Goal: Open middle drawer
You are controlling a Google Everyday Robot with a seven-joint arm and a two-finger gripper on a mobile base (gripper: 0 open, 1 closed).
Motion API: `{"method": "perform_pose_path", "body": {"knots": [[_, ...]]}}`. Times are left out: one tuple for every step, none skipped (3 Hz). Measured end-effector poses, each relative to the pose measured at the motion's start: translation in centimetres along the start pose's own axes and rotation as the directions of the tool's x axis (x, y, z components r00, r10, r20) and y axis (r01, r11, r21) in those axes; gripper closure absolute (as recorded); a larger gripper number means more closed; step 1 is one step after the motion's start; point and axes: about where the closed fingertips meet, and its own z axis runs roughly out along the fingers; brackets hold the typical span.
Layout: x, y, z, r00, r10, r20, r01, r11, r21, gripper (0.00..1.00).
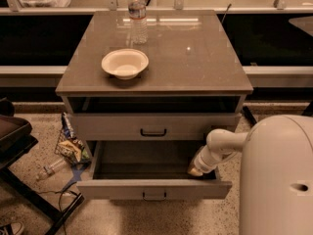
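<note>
The end effector [195,170] sat inside the pulled-out middle drawer's [112,190] right end, apparently to hook its front panel; we could not tell its grip.

Lab or office: speckled floor [161,219]; end effector [195,170] in middle drawer [117,190].
</note>
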Motion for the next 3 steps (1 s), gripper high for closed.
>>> {"method": "perform_pose_path", "body": {"knots": [[0.9,1.2,2.1,1.000,0.022,0.018,-0.021,0.9983,-0.054,1.00],[1.4,2.2,1.3,0.998,0.055,-0.004,-0.055,0.9977,-0.038,1.00],[1.7,4.2,0.7,0.997,0.072,-0.028,-0.073,0.9964,-0.043,1.00]]}}
